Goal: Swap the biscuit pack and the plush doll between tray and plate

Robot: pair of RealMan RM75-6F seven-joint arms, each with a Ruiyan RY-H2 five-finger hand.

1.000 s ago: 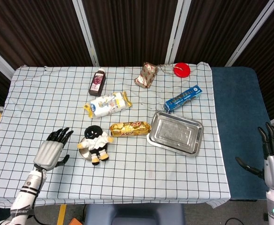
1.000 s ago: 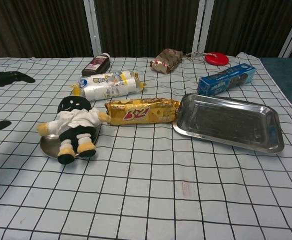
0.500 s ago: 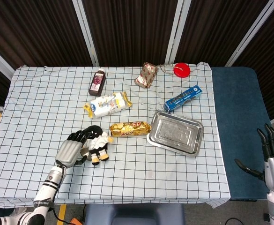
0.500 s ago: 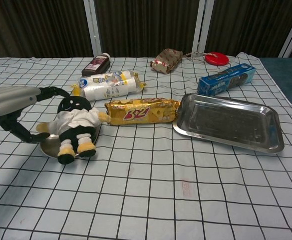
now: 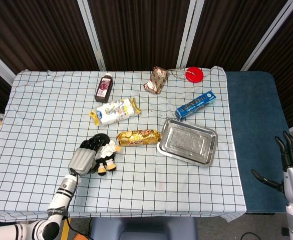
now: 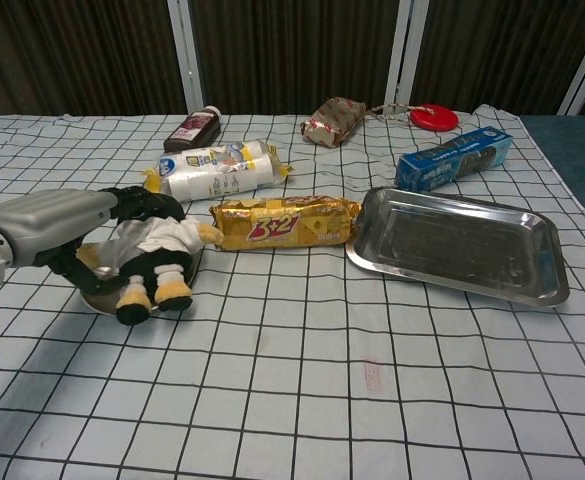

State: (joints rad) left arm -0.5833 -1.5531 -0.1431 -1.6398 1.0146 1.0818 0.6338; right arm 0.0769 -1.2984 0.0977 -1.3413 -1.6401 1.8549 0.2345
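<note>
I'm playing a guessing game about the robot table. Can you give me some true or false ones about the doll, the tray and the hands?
1. The tray is empty. True.
2. The doll lies in the tray. False: it lies on the small plate, over on the left.
3. The left hand is over the doll. True: its fingers reach across the doll's head.
4. The right hand holds the yellow biscuit pack. False: that hand is off past the table's edge, holding nothing, and the pack lies on the cloth.
5. The yellow biscuit pack lies between the doll and the tray. True.
</note>
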